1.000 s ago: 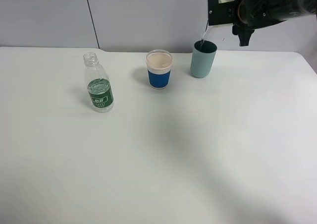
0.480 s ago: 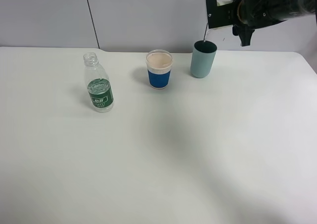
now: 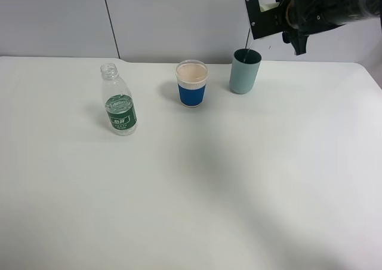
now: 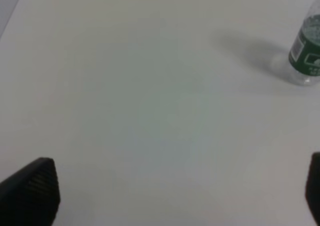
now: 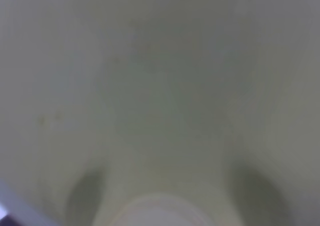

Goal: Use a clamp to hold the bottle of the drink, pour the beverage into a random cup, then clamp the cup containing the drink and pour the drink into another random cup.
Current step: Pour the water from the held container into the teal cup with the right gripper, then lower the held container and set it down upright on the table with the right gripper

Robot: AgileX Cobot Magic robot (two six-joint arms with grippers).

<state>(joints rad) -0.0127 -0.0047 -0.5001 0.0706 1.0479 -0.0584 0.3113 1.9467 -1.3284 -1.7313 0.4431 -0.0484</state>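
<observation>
My right gripper [image 3: 265, 16] hangs at the back right, tilted above the teal cup [image 3: 245, 73]. It is shut on a cup that is hard to make out; only its pale rim [image 5: 155, 211] shows in the blurred right wrist view. A thin stream [image 3: 249, 42] falls from it into the teal cup. A cup with a blue sleeve [image 3: 191, 85] stands just left of the teal one. The open clear bottle with a green label [image 3: 119, 106] stands upright at the left, also seen as the bottle [image 4: 306, 56] in the left wrist view. My left gripper [image 4: 172, 196] is open over bare table, away from the bottle.
The white table [image 3: 191, 186] stretches wide in front of the three objects. A grey wall [image 3: 167, 19] rises right behind the cups. The table's right back corner lies near the right arm.
The right gripper has tilted a little further over the teal cup, and the stream keeps falling. The bottle and both standing cups have not moved.
</observation>
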